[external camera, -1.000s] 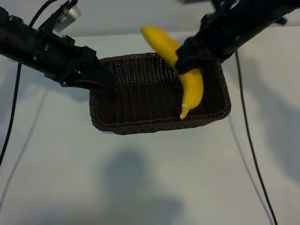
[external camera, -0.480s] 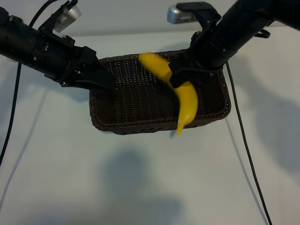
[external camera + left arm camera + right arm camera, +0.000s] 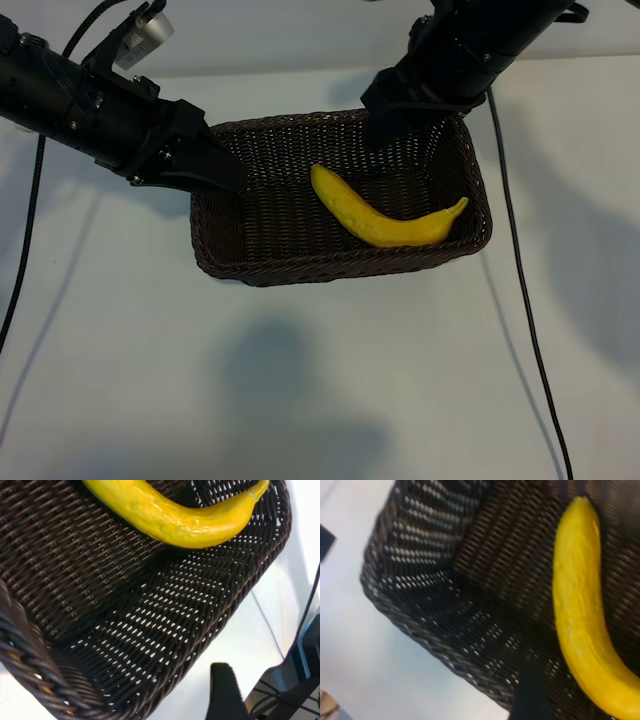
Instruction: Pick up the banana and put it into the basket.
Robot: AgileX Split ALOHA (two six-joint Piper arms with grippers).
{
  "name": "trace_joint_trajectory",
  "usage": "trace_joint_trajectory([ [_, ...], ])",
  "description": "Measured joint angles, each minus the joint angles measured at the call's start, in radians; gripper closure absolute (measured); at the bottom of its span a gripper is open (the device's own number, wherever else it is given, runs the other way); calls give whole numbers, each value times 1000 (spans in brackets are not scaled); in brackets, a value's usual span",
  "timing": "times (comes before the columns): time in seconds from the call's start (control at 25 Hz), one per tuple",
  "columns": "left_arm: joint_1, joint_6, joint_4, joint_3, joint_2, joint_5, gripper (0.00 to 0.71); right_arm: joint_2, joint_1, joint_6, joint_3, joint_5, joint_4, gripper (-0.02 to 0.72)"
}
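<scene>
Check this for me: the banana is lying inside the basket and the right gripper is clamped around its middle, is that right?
Not quite. The banana is lying inside the basket, but the right gripper is not clamped on it; it hangs above the basket's far side, clear of the fruit. The exterior view shows the gap between them.

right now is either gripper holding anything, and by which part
The banana lies free on the floor of the basket, no fingers on it. The right gripper hangs above the far rim. The left gripper is at the basket's left rim; it is not gripping it.
</scene>
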Motion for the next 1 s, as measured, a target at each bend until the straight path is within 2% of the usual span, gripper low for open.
trace_joint_trajectory([
  [0.2,0,0,0,0,0,1,231,-25,0,3,-1,38,-71,183],
  [0.68,0,0,0,0,0,1,231,-153,-3,0,-1,67,-160,183],
  [0.8,0,0,0,0,-1,1,231,-173,-38,-12,31,61,-154,183],
  [1.0,0,8,0,-2,-35,1,231,-221,-144,-101,220,-29,-75,185],
])
